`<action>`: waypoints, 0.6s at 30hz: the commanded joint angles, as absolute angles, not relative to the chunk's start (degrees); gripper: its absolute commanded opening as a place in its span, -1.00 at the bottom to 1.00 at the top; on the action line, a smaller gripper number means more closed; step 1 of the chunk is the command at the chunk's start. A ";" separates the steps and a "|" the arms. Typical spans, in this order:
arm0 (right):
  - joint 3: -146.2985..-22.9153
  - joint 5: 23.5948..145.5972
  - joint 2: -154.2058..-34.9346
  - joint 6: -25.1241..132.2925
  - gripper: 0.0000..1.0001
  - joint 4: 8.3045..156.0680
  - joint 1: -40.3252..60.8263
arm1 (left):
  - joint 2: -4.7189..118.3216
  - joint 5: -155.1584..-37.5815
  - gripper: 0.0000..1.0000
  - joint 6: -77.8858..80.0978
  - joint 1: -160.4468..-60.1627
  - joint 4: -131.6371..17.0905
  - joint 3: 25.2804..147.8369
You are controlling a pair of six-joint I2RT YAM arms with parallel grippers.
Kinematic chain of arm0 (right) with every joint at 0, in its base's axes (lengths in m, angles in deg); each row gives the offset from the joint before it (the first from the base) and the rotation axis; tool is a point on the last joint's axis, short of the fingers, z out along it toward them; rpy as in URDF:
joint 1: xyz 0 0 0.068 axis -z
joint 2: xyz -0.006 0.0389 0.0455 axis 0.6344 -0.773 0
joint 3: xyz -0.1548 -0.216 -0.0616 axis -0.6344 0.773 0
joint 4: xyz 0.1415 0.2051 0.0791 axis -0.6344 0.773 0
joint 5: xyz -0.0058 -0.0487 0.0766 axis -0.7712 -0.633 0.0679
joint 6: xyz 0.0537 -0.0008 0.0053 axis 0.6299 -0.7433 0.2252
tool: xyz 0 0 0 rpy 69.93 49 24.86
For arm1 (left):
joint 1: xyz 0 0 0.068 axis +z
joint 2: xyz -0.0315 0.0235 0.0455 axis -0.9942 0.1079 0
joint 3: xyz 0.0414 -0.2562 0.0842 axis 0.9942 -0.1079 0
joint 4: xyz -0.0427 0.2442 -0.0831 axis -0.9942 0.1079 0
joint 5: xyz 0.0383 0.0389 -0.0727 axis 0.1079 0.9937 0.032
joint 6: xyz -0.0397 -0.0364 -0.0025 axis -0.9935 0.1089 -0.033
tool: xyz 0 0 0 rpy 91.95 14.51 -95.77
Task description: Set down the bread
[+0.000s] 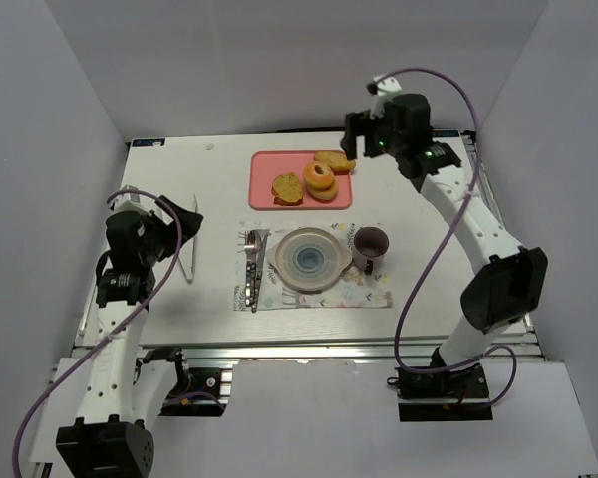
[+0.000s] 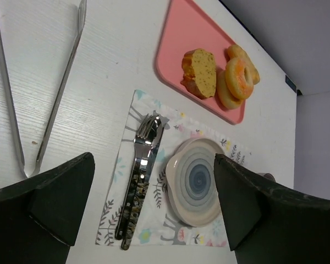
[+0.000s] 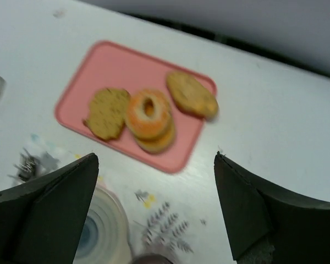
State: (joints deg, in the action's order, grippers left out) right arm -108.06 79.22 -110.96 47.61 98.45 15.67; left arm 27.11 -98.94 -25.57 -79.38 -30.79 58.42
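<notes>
- Basically, the worktop point(image 1: 179, 189) has bare room on both sides of the pink tray point(image 1: 269, 167). The back wall is close behind the tray, so there is little room to approach from that side.
- Right gripper point(image 3: 155, 160) hangs over the tray's far right corner, fingers apart and holding nothing.
- Left gripper point(image 2: 154, 159) is well apart from the tray, off its near left side. Its fingers are spread and empty, and the tongs point(image 1: 191, 249) lie close by.
- Placemat point(image 1: 364, 294) lies just in front of the tray and carries the plate point(image 1: 282, 261), mug point(image 1: 371, 246) and cutlery point(image 1: 253, 269). The plate is bare, so it is likely the drop spot.
- Bread point(image 1: 320, 176) is on the tray's right half, stacked on a paler ring point(image 1: 325, 192). The toast slice point(image 1: 288, 187) looks to touch it, and the oval roll point(image 1: 334, 160) is just behind.
- Risk: fingers coming down too deep could pinch both rings together, or push the stack against the toast slice.
- Risk: the mug stands just beside the plate, so a low carry from the tray could clip it.
</notes>
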 commanded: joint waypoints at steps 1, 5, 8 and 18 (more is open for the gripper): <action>-98.99 83.88 -104.56 46.86 0.79 99.35 23.09 | 29.81 -96.29 0.96 -22.91 -79.15 -29.16 60.79; -90.47 99.24 -95.70 32.38 0.04 99.61 27.33 | 32.72 -92.42 0.35 -21.68 -79.15 -27.13 60.97; -84.48 108.84 -91.90 26.48 -1.00 99.08 28.21 | 36.57 -89.09 -0.74 -19.49 -79.15 -25.12 61.67; -82.54 118.27 -91.98 28.93 0.79 101.54 28.65 | 58.79 -77.65 0.96 -7.99 -79.15 -17.38 69.48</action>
